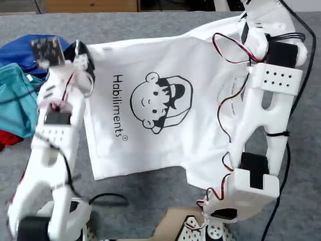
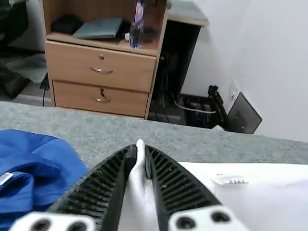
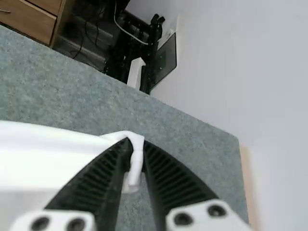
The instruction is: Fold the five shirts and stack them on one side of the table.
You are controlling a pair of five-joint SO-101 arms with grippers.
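- Though spread out and print-up across the grey table (image 1: 165, 30), not yet folded at all: the white shirt (image 1: 150, 115), lying over the centre of the high view.
- Judged as the opening of the first fold on this garment, with both top corners already gripped.
- On the left gripper (image 2: 139, 150): fingers (image 2: 166, 180) closed to a narrow slit, pinching a ridge of white cloth at the shirt's upper-left corner in the high view.
- On the right gripper (image 3: 133, 144): fingers likewise nearly closed, clamping a small tuck of white cloth at the upper-right corner, near the table's far edge.
- Next, most likely: carry both lifted corners together toward the bottom of the frame, over the print, keeping the cloth taut between the two grips to lay a straight crease.
- Calls for matched height and pace on both sides; otherwise risks a skewed fold or a corner slipping free.
- Waiting at the left edge of the high view: the blue shirt (image 1: 20, 47), the teal shirt (image 1: 15, 95) and a bit of red cloth (image 1: 6, 138), bunched and unfolded, with the blue one just beside the left gripper.
- Judged near the very start of the task.
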